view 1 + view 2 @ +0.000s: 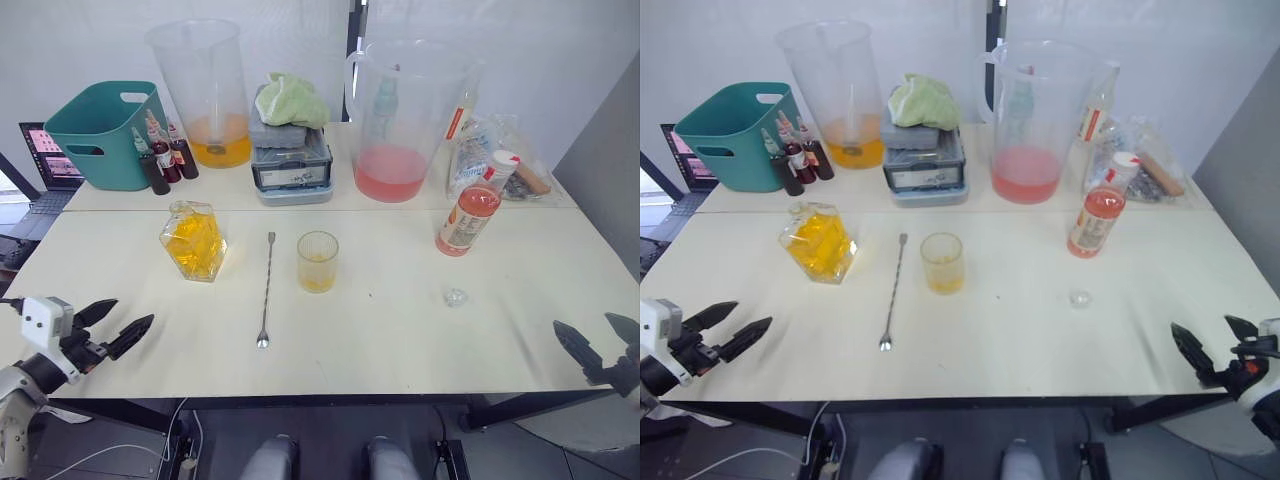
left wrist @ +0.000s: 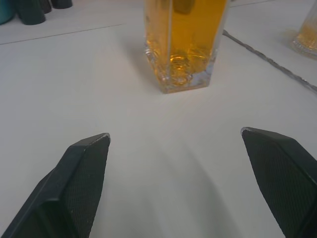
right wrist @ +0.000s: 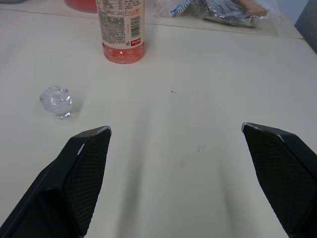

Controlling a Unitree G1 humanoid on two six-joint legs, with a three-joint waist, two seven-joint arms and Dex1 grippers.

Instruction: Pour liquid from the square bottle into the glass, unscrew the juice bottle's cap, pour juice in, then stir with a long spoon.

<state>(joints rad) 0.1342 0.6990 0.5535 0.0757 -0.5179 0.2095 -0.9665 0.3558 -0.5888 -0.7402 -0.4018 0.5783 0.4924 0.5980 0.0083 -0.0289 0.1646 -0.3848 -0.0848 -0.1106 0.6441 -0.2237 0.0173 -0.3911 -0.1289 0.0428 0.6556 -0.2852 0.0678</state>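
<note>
- Beside the glass (image 1: 318, 261), on its left, I see the long spoon (image 1: 266, 290) lying flat on the table (image 1: 400, 340), its bowl toward the near edge.
- Left of the spoon stands the square bottle (image 1: 193, 240), upright, mostly full of yellow-orange liquid (image 2: 185, 29); the glass holds a little of the same.
- Right of the glass, well apart, the juice bottle (image 1: 470, 214) stands with its cap (image 1: 503, 159) on and pinkish-red juice (image 3: 123, 52) inside.
- Between the glass and the juice bottle, nearer me, lies 1 small clear stopper (image 1: 456, 297).
- My left gripper (image 1: 118, 325) hovers at the near edge with fingers spread, empty, facing the square bottle.
- My right gripper (image 1: 596, 340) hangs off the near right corner, fingers spread, empty.
</note>
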